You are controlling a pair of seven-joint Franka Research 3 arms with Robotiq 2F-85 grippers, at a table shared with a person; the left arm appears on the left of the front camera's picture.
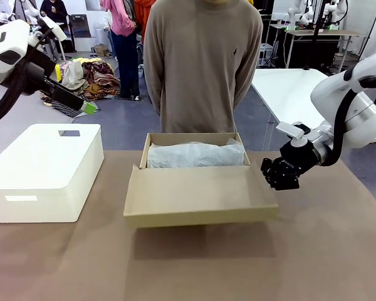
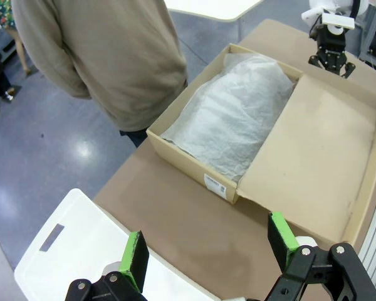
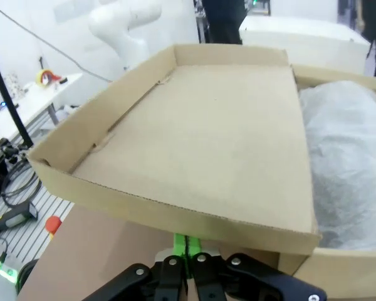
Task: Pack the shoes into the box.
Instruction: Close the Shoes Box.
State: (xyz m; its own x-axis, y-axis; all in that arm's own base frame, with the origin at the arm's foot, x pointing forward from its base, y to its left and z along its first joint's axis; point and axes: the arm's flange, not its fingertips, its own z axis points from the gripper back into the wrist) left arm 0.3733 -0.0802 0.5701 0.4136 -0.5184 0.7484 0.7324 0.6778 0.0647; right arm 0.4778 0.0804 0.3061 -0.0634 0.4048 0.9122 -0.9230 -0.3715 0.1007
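Note:
The tan cardboard box (image 1: pixel 145 150) stands mid-table, its hinged lid (image 1: pixel 197 191) folded out toward me and held off the table, a shadow beneath it. White tissue paper (image 1: pixel 194 153) covers the inside; the shoes are hidden. My right gripper (image 1: pixel 279 175) is shut at the lid's right edge. In the right wrist view its shut fingertips (image 3: pixel 187 246) sit just under the lid's side wall (image 3: pixel 175 213), with nothing seen between them. My left gripper (image 1: pixel 88 108) hangs high at the far left, open and empty. From its wrist view its green pads (image 2: pixel 136 260) stand wide apart above the table, looking down on the box (image 2: pixel 194 164).
A white rounded plastic box (image 1: pixel 44 166) sits at the table's left. A person (image 1: pixel 200 69) stands right behind the cardboard box at the far edge. Bare brown tabletop (image 1: pixel 194 269) lies in front of the lid. A white table (image 1: pixel 288 94) stands back right.

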